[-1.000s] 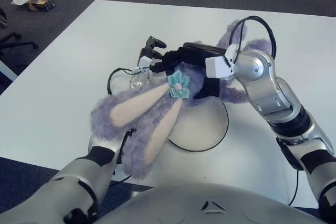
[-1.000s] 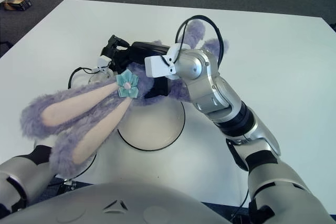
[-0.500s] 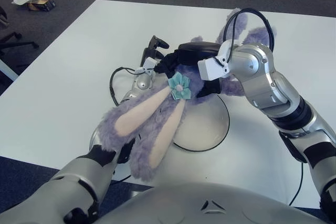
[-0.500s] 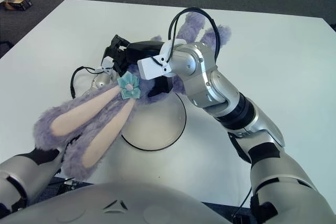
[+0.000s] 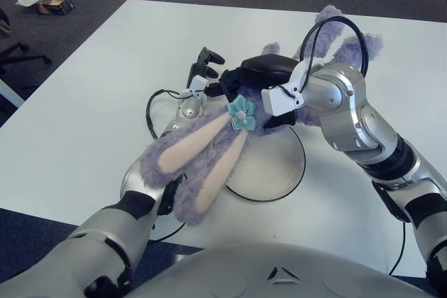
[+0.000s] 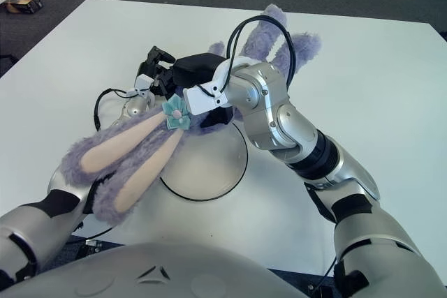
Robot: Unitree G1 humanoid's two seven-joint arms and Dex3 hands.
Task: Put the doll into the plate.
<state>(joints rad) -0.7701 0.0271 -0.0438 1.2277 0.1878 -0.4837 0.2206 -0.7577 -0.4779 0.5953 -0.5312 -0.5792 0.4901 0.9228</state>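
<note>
A fluffy purple rabbit doll [image 5: 209,158] with long pink-lined ears and a teal flower is gripped by the right hand above the round white black-rimmed plate [image 5: 276,172] on the white bench [image 5: 91,102], right hand [image 5: 262,78] clamping its head, left hand [image 5: 199,78] open and empty alongside.

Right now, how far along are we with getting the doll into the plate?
Done: the right hand has the doll lifted off the table. In hand: the right hand grips its body at the plate's far rim, ears hanging over the near-left edge. Left: lower it into the plate and let go.
</note>
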